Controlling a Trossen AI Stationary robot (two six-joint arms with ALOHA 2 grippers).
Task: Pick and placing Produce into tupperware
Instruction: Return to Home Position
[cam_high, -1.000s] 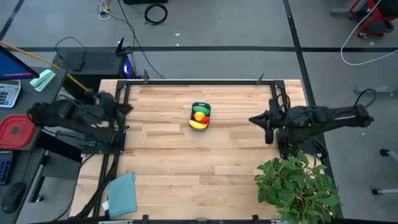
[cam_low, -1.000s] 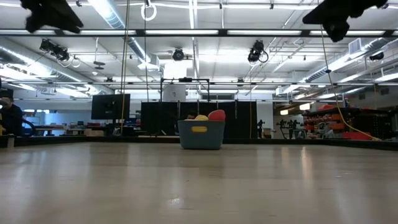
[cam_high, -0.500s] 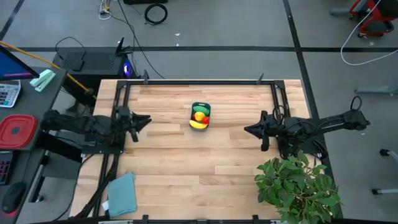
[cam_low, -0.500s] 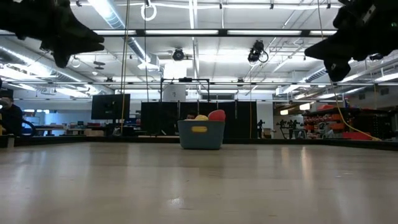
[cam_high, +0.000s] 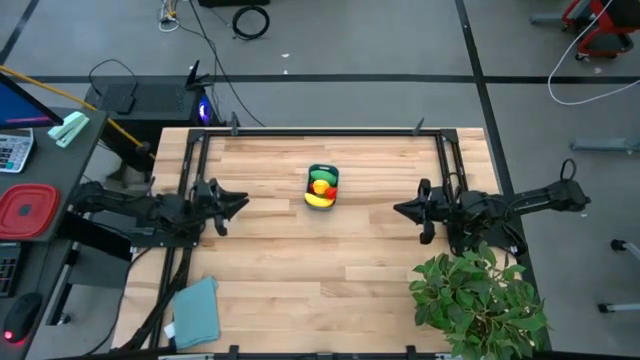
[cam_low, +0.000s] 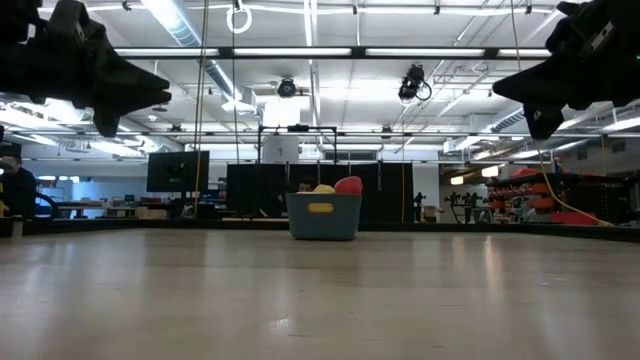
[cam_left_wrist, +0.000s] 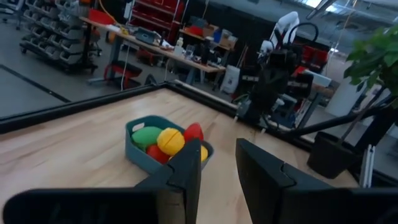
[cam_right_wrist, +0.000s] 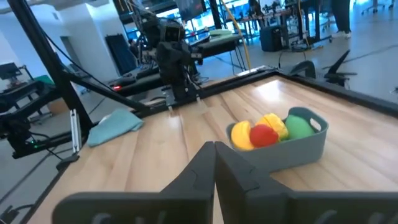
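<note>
The teal tupperware (cam_high: 322, 187) stands on its base on the wooden table, in the middle toward the far edge. The produce lies inside it: a green piece (cam_left_wrist: 147, 135), a yellow piece (cam_left_wrist: 170, 140), a red piece (cam_right_wrist: 263, 134) and a yellow banana (cam_right_wrist: 241, 134). My left gripper (cam_high: 240, 198) hovers level at the table's left side, pointing at the tub, open by a narrow gap (cam_left_wrist: 217, 168) with nothing in it. My right gripper (cam_high: 398, 209) hovers level at the right side, shut (cam_right_wrist: 216, 162) and empty, also pointing at the tub.
A leafy potted plant (cam_high: 480, 300) fills the near right corner. A teal cloth (cam_high: 197, 308) lies at the near left edge. A red container (cam_high: 25, 210) sits off the table to the left. Black frame rails (cam_high: 320, 131) border the table. Bare wood lies between the grippers and the tub.
Both arms have sunk from high above the table and tipped until their grippers point level. My left gripper has also come forward toward the table's middle. The tupperware and the produce have not moved.
</note>
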